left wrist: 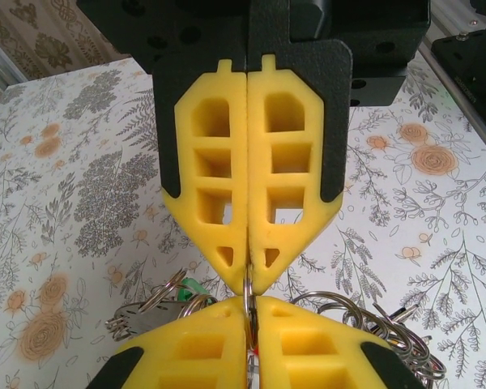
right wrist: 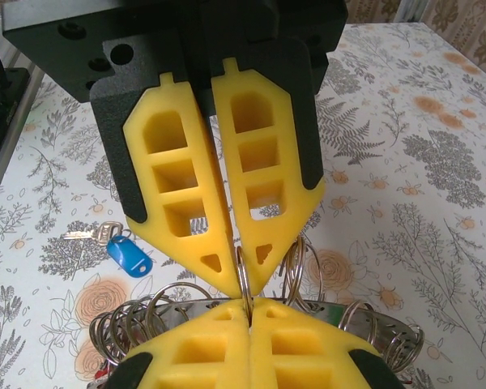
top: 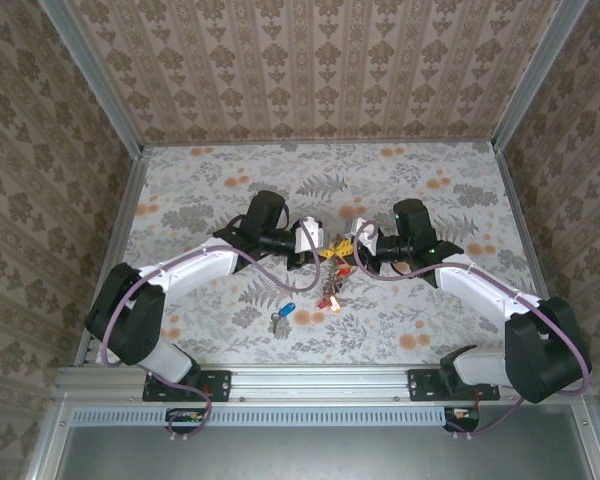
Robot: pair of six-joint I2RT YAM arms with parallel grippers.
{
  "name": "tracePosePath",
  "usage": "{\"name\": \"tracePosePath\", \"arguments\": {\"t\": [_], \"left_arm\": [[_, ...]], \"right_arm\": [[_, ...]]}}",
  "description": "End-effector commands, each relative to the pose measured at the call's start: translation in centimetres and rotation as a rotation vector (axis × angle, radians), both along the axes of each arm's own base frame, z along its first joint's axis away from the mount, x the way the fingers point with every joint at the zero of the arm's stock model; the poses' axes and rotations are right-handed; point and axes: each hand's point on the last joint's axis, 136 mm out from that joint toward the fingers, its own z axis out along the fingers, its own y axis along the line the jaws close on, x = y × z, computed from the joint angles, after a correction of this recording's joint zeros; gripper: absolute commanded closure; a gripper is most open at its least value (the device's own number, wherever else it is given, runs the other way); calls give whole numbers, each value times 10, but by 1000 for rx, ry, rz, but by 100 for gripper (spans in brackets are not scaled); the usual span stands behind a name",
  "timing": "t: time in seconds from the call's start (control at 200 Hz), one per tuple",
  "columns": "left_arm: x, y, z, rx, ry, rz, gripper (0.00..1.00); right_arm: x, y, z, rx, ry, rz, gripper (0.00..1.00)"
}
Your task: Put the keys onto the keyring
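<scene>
keyring [top: 335, 272]: bunch of thin wire loops fringed with red, yellow and green heads. It sits mid-bench, right under the meeting tips of both claws.
ring wire: in the right wrist view one thin loop rises from the bunch and runs between both sets of tips.
blue-headed key [right wrist: 130, 254]: flat on the bench, well apart from the bunch, toward the near edge on the left arm's side. A plain silver key lies just beside it; can't tell if the two are joined.
right claw [right wrist: 245, 285]: narrow, yellow pads pinched on the ring wire.
left claw [left wrist: 249, 284]: narrow, tip to tip with the right claw. A sliver of wire shows at its tips, so it looks nipped on the same loop.
bench [top: 430, 310]: floral cover.
step in hand (judged): both claws grip the ring, most likely to fix it or spread a coil. Neither claw carries a key, so little of the task looks done.
doing it well: pinch the wire at the very tips. Pull the two grips apart gently along the wire, not across it, so a gap opens without twisting the loop.
next need: one claw must let go to fetch the blue-headed key, so the other's grip has to hold the ring alone.
risk: the thin wire may slip from the soft pads, and hanging heads may snag.
</scene>
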Motion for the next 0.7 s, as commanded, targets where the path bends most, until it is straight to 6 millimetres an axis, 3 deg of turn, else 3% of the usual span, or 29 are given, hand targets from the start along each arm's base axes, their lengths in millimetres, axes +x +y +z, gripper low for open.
{"name": "tracePosePath", "arguments": {"t": [0.0,0.12,0.24,0.38,0.56,0.695], "left_arm": [[3,-1,11,-5,-43,-6,90],[5,0,11,2,-49,2,91],[5,0,10,3,-46,0,97],[6,1,9,8,-47,5,88],[7,2,8,12,-48,9,89],[7,1,10,4,-49,6,94]], "right_arm": [[-3,5,31,71,-61,43,100],[-2,5,32,74,-63,42,100],[-2,5,32,78,-60,41,100],[-3,5,32,81,-59,43,100],[-3,5,34,86,-54,46,100],[-2,4,34,88,-55,45,100]]}}
